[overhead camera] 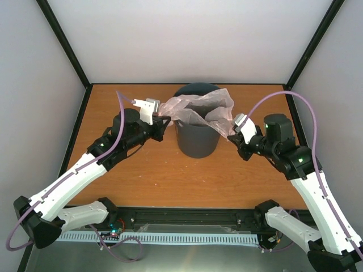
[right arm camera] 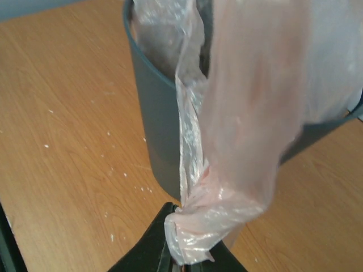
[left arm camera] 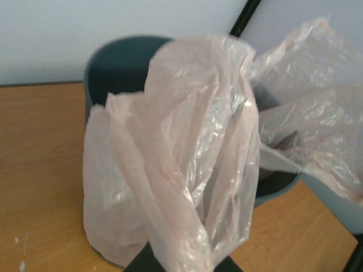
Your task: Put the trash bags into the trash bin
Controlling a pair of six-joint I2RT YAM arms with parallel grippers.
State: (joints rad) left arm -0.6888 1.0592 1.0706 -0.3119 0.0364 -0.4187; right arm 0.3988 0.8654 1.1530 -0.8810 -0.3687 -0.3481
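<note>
The dark grey trash bin [overhead camera: 197,141] stands upright mid-table. A thin pale-pink trash bag [overhead camera: 199,107] is draped over its rim, partly inside and spilling over both sides. My left gripper [overhead camera: 165,121] is shut on the bag's left edge beside the bin; in the left wrist view the bag [left arm camera: 187,170] bunches into the jaws and covers most of the bin [left arm camera: 122,62]. My right gripper [overhead camera: 231,136] is shut on the bag's right edge. In the right wrist view a pinched wad of the bag [right arm camera: 198,226] sits between the black fingers [right arm camera: 150,249], next to the bin wall [right arm camera: 159,136].
The wooden table [overhead camera: 136,175] is enclosed by white walls with black corner posts [overhead camera: 68,45]. A black rail [overhead camera: 187,218] runs along the near edge between the arm bases.
</note>
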